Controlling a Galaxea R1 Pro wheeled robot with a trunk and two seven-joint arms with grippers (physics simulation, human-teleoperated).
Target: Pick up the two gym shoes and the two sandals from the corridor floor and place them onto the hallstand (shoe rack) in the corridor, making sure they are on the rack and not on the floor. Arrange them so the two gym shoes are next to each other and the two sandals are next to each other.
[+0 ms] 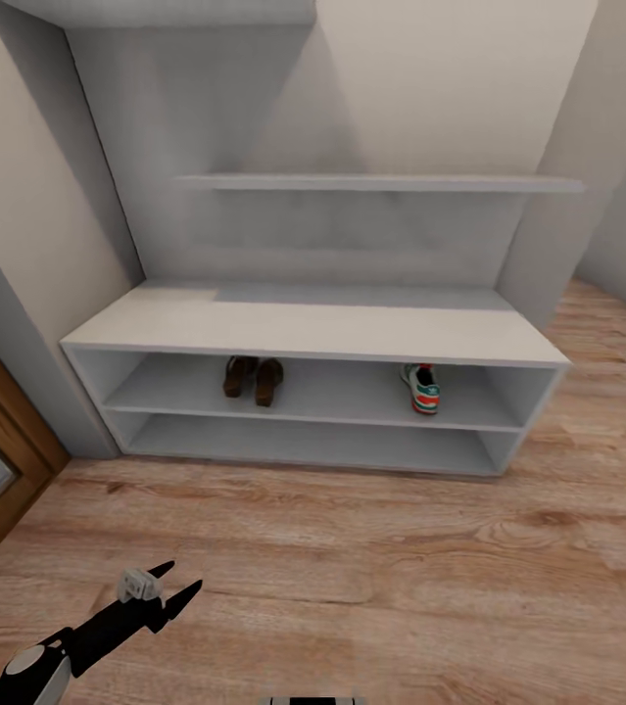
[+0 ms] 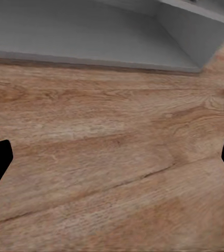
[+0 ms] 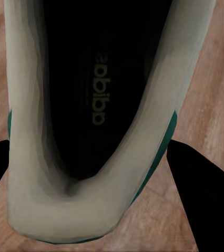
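Looking down from my head camera, I see the hallstand [image 1: 313,333] against a pale wall, a wide pale-grey unit with a low bench top, two open shelf levels beneath, and a tall back panel carrying a floating shelf [image 1: 381,183]. It stands on the corridor floor [image 1: 401,568], light-brown wood-grain planks that run out past the unit's right end. A wooden door frame [image 1: 4,441] edges the scene to the left.

On the upper open shelf the two sandals [image 1: 253,379] sit side by side toward the left, just beside each other. Well apart from them, toward the right of the same shelf, stands one gym shoe [image 1: 422,388], heel outward, showing green stripes and a red-orange heel.

My left gripper [image 1: 177,583] hangs low over the planks in front of the rack, its two black fingers spread apart with nothing between them; my left wrist camera shows bare floor and the base of the rack beyond.

My right wrist camera looks straight into the second gym shoe [image 3: 91,121]: cream collar, dark inside with lettering on the insole, a green edge at the side. My black fingers [image 3: 196,199] flank it over the wood floor, but I cannot tell whether they are clamped on it.
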